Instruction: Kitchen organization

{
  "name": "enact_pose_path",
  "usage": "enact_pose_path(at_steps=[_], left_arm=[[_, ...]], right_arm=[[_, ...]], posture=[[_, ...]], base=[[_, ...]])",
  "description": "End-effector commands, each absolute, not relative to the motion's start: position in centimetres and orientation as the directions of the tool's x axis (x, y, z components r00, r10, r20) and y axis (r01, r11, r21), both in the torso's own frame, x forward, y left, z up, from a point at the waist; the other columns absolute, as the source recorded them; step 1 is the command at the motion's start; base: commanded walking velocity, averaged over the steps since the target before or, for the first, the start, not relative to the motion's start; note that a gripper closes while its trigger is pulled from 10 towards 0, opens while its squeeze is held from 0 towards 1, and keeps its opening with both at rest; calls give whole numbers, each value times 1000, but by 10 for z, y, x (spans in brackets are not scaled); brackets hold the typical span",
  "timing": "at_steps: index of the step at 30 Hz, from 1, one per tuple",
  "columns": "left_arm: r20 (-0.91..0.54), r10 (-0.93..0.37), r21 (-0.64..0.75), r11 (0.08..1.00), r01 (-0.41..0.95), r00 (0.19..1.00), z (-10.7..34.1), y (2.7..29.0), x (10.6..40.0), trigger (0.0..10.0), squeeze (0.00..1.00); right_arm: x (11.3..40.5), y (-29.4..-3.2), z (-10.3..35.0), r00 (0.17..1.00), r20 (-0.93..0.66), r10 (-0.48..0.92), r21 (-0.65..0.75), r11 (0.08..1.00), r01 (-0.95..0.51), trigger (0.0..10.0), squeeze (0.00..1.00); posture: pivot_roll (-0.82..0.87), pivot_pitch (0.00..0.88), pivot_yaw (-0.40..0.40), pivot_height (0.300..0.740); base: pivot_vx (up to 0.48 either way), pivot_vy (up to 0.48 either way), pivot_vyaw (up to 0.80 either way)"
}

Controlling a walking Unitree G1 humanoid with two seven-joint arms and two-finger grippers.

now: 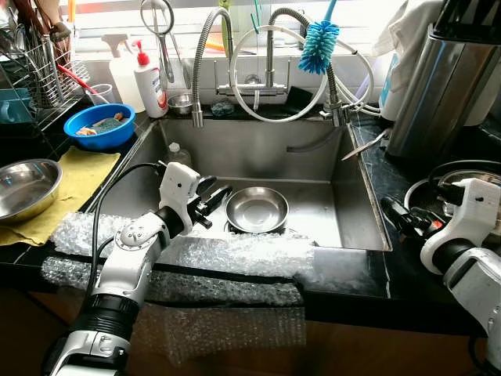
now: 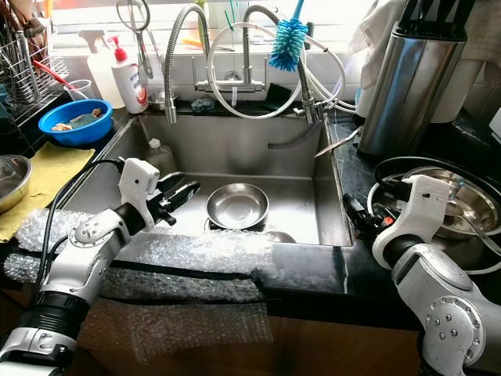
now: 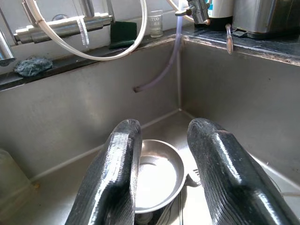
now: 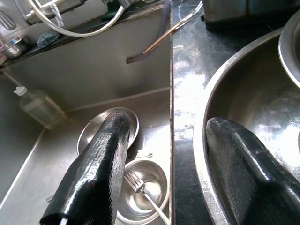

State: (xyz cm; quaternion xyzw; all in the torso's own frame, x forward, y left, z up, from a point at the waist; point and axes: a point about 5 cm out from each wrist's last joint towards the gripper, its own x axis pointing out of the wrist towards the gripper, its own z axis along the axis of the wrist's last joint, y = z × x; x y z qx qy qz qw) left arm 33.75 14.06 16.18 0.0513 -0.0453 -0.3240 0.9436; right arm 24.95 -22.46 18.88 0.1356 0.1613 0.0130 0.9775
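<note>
A round steel plate [image 1: 257, 209] lies on the sink floor, over the drain. My left gripper [image 1: 218, 189] hovers inside the sink just left of the plate, open and empty. In the left wrist view the plate [image 3: 157, 173] lies below and between the two fingers [image 3: 119, 168]. A small steel bowl with a fork in it [image 4: 143, 190] sits near the sink's front wall. My right gripper [image 1: 395, 211] is open over the sink's right edge on the black counter. One of its fingers [image 4: 243, 168] hangs over a large steel bowl [image 2: 462, 200], the other over the sink.
A clear bottle [image 1: 178, 153] stands in the sink's left corner. Bubble wrap [image 1: 235, 254] covers the front edge. On the left are a blue bowl [image 1: 99, 125], a steel bowl [image 1: 23, 186] on a yellow cloth, and a dish rack [image 1: 43, 70]. A steel canister [image 1: 438, 86] stands at right.
</note>
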Motion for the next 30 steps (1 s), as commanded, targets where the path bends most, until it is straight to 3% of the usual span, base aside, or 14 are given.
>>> enact_pose_path(at_steps=[1, 9, 12, 17, 20, 22, 25, 30], left_arm=[[44, -623, 166, 776, 609, 781, 165, 142, 337, 10000, 0], [45, -621, 160, 778, 608, 783, 165, 142, 338, 10000, 0], [47, -620, 159, 779, 607, 783, 164, 142, 338, 10000, 0], [48, -624, 153, 776, 612, 780, 163, 139, 337, 10000, 0], [50, -623, 150, 778, 610, 781, 163, 139, 337, 10000, 0], [50, -623, 147, 778, 611, 781, 162, 137, 337, 10000, 0], [51, -624, 143, 778, 612, 780, 161, 136, 337, 10000, 0], [52, -627, 138, 776, 616, 778, 160, 133, 337, 10000, 0]], right_arm=[[251, -221, 190, 949, -300, 95, 268, 963, -12, 10000, 0], [253, -220, 193, 955, -283, 88, 251, 968, -15, 10000, 0], [257, -223, 201, 975, -222, 33, 231, 973, 19, 10000, 0], [259, -217, 211, 986, -151, 73, 202, 978, -41, 10000, 0], [260, -211, 219, 995, -80, 58, 112, 993, -49, 10000, 0], [260, -207, 222, 1000, -11, -10, -120, 993, 9, 10000, 0], [256, -202, 223, 995, 65, -70, -213, 974, 82, 10000, 0], [245, -193, 215, 981, 165, -102, -248, 958, 141, 10000, 0]], posture=[[-201, 0, 53, 740], [-201, 0, 53, 740], [-202, 0, 53, 740], [-204, 0, 52, 740], [-208, 0, 53, 740], [-212, 0, 53, 740], [-215, 0, 55, 740], [-221, 0, 62, 740]], base=[[0, 0, 0], [0, 0, 0], [0, 0, 0], [0, 0, 0], [0, 0, 0], [0, 0, 0], [0, 0, 0], [0, 0, 0]])
